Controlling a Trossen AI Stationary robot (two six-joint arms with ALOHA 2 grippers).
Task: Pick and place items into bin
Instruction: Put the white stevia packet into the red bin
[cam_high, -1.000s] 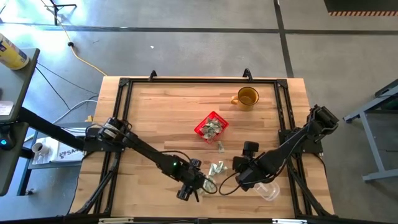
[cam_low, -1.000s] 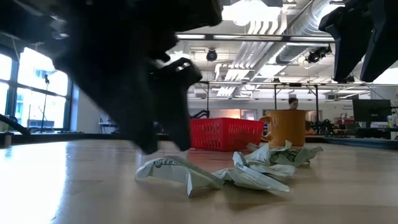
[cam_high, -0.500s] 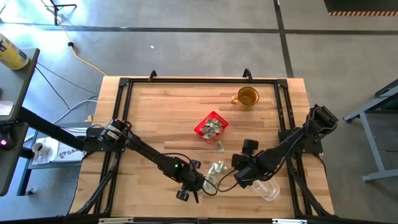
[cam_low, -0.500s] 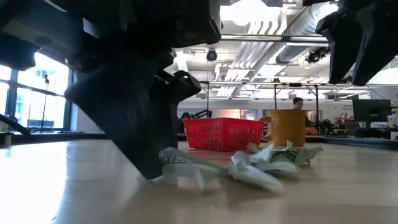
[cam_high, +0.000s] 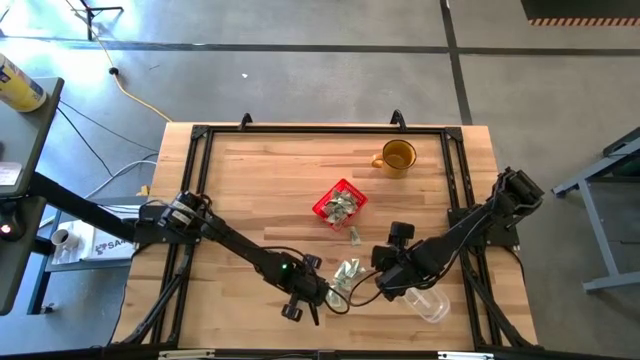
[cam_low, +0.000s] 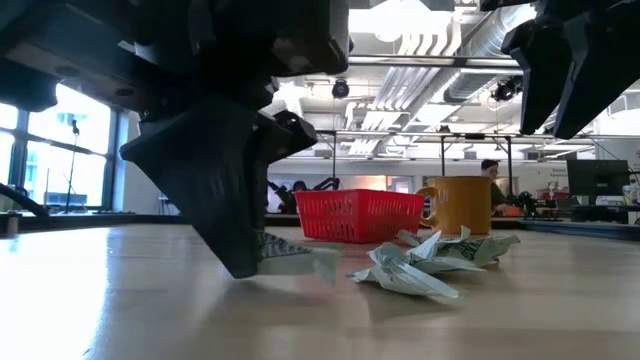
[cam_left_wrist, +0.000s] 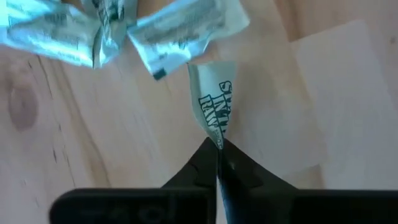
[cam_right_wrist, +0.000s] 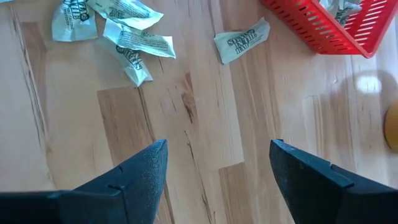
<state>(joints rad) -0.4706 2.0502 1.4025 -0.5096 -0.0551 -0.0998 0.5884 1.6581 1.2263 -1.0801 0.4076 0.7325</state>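
Your left gripper (cam_left_wrist: 217, 163) is pinched shut on one end of a packet (cam_left_wrist: 213, 112), near the front edge of the table (cam_high: 260, 180). The packet's long side points straight away from the fingertips, toward the other packets (cam_high: 349, 270) just beside it. Its held end is hidden between the fingers. Your right gripper (cam_right_wrist: 217, 163) hangs with its fingers wide apart and holds nothing. The red bin (cam_high: 339, 204) sits mid-table, with packets inside.
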